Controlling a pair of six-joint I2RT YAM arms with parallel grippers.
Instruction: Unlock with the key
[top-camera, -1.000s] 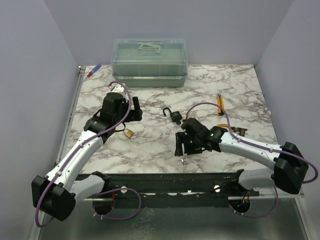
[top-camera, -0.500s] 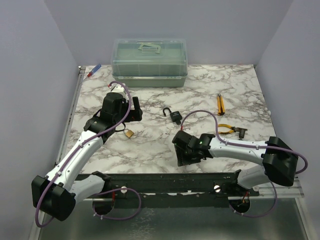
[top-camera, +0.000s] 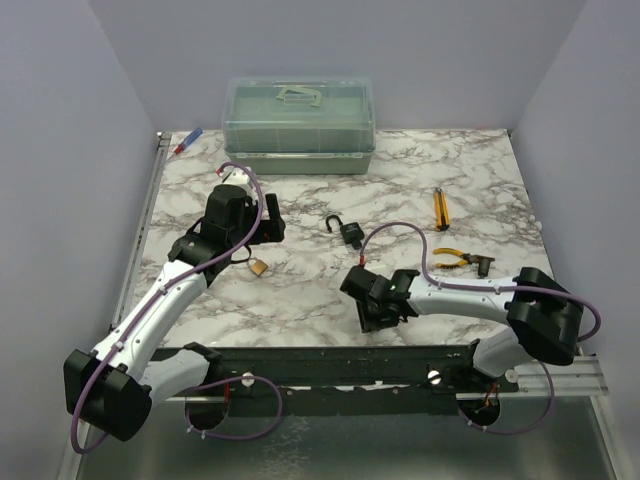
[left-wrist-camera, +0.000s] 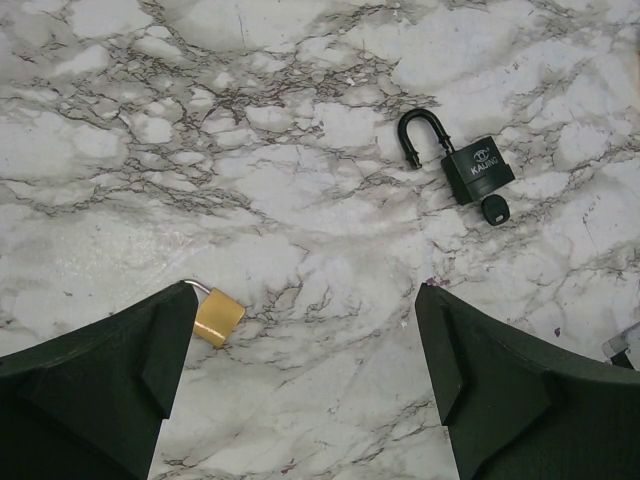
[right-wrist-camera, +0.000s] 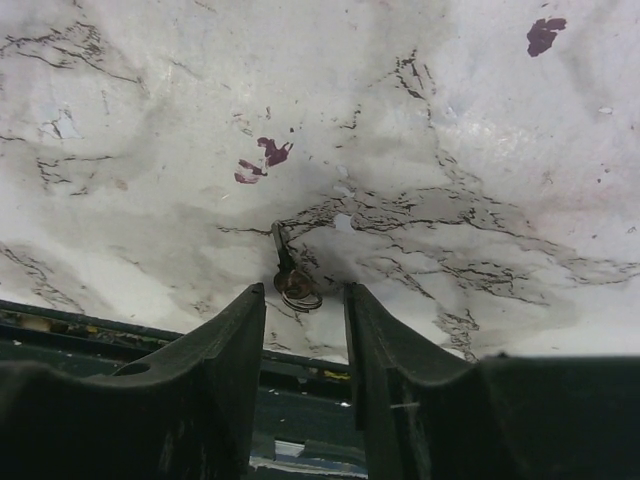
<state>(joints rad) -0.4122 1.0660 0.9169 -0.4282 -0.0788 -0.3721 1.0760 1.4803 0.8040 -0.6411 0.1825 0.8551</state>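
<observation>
Marble tabletop (right-wrist-camera: 450, 120), tiny round-headed key (right-wrist-camera: 292, 278) between fingers (right-wrist-camera: 220, 360)

Top cam overlooks the whole desk (top-camera: 300, 300) from above-behind; left wrist cam shares the black padlock (left-wrist-camera: 478, 170), right tool (right-wrist-camera: 303, 292) cam hugs the marble.

Green box (top-camera: 298, 125) and pliers (top-camera: 455, 259) lie well apart.

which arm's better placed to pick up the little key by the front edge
Right. The right gripper is down low with the key lying between its jaws. The left gripper hangs wide open above the brass padlock, well away from that key.
</observation>
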